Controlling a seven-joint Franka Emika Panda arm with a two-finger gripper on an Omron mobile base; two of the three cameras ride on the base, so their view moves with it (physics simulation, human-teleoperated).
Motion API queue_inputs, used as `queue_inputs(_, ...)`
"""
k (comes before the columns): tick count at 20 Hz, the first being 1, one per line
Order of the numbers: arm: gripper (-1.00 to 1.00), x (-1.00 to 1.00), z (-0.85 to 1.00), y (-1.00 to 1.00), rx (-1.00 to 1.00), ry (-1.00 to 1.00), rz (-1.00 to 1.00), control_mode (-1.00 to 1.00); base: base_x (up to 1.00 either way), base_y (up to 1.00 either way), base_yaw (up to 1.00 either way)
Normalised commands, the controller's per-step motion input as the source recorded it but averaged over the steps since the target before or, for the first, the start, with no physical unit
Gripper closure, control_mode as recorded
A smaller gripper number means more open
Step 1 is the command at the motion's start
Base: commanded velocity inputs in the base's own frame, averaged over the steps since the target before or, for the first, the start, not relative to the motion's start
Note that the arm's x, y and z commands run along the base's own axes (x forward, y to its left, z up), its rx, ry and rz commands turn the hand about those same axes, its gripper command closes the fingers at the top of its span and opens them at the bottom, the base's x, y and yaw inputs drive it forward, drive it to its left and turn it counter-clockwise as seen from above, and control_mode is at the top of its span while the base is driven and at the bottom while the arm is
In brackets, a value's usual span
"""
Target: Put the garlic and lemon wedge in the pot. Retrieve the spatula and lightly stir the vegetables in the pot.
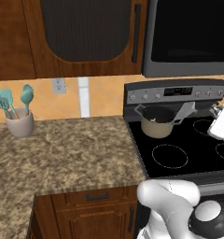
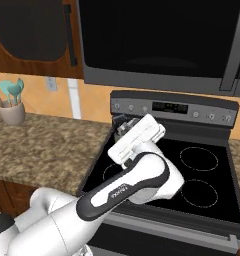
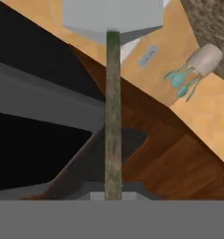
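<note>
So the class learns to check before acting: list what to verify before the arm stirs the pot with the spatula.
1. Gripper shut on spatula: ok.
2. Pot upright on the stovetop: ok.
3. Garlic and lemon wedge inside the pot: cannot tell; just one pale speck shows.
4. Spatula aimed at the pot: ok; its blade is at the pot's right rim.

Granite counter and black stovetop, 2 surfaces side by side

The speckled brown counter (image 1: 72, 149) carries 1 pale utensil holder (image 1: 19, 124) with teal tools at its 10 o'clock corner; the glass stovetop (image 1: 188, 144) at 3 o'clock bears the beige pot (image 1: 157, 122) on its back-left burner.
</note>
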Motion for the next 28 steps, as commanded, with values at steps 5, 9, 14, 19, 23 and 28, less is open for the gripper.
queue_inputs(5, 1.00, 0.69, -0.08, 0.00, 0.24, 0.19, -0.43, -1.00, 0.00, 0.00, 0.00)
queue_inputs(9, 1.00, 0.90, 0.00, 0.01, 0.42, 0.25, -0.13, -1.00, 0.00, 0.00, 0.00)
queue_inputs(14, 1.00, 0.91, -0.03, 0.00, 0.35, 0.08, 0.00, -1.00, 0.00, 0.00, 0.00)
queue_inputs(19, 1.00, 0.91, -0.05, -0.01, 0.28, 0.02, -0.03, -1.00, 0.00, 0.00, 0.00)
queue_inputs(23, 1.00, 0.74, -0.24, -0.06, 0.16, 0.13, -0.15, -1.00, 0.00, 0.00, 0.00)
queue_inputs(28, 1.00, 0.56, -0.38, -0.20, 0.00, 0.03, -0.22, -1.00, 0.00, 0.00, 0.00)
